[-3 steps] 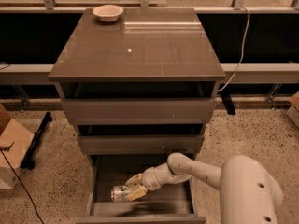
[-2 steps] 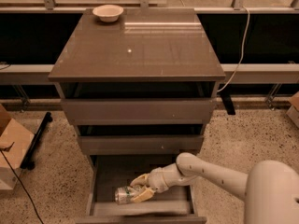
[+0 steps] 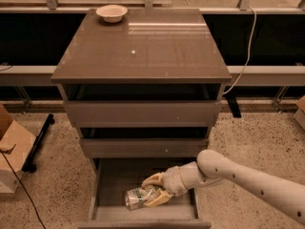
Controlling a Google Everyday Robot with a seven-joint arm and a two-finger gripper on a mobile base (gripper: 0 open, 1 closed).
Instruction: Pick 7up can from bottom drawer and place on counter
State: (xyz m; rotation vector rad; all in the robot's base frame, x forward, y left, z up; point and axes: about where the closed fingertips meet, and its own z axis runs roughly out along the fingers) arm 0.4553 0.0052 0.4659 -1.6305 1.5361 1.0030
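Observation:
The 7up can [image 3: 137,198], silvery with green markings, is held in the air above the open bottom drawer [image 3: 112,178]. My gripper [image 3: 153,190] reaches in from the right and its pale fingers [image 3: 153,179] are closed around the can's right end. The arm comes in from the lower right. The counter [image 3: 143,46] is the glossy grey-brown top of the cabinet, above the two upper drawers.
A pale round bowl [image 3: 111,13] stands at the counter's back left. A cardboard box [image 3: 12,149] and a black cable lie on the speckled floor at left. A white cord [image 3: 243,61] hangs at right. Dark shelving runs behind the cabinet.
The arm has swung further right and out of the foreground. The gripper has lifted the can up from the drawer floor.

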